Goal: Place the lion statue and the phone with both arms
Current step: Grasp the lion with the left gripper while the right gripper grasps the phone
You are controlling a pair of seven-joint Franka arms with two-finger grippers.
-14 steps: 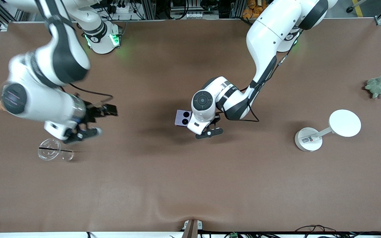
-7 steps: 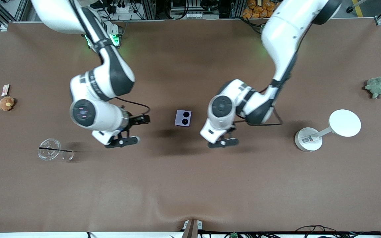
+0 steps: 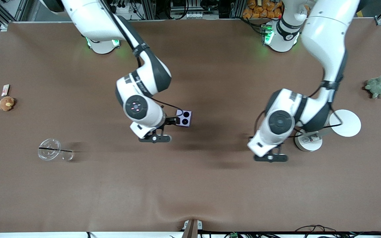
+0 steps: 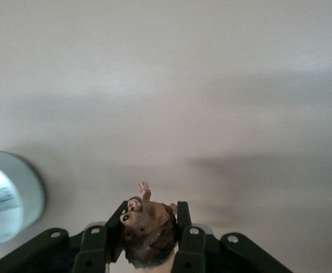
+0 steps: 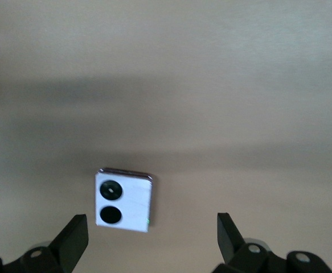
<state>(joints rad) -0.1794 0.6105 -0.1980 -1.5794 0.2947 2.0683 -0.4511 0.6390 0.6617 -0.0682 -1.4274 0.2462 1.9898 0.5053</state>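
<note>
The lavender phone (image 3: 184, 118) lies flat on the brown table near the middle, its two black circles facing up. It also shows in the right wrist view (image 5: 124, 200). My right gripper (image 3: 155, 138) hangs open and empty over the table just beside the phone, which lies ahead of its spread fingers (image 5: 74, 242). My left gripper (image 3: 271, 158) is over the table beside the white stand. It is shut on the reddish-brown lion statue (image 4: 148, 227), held between the fingers (image 4: 184, 227). The hand hides the statue in the front view.
A white stand has a round base (image 3: 304, 142) and a raised round disc (image 3: 345, 123); the base shows in the left wrist view (image 4: 6, 196). A green plush turtle (image 3: 377, 86) lies near it. A clear plastic lid (image 3: 50, 153), an orange-brown plush (image 3: 6, 103) and a small card (image 3: 5, 89) lie at the right arm's end.
My right arm swept from the clear lid to beside the phone. My left arm moved from the phone toward the white stand.
</note>
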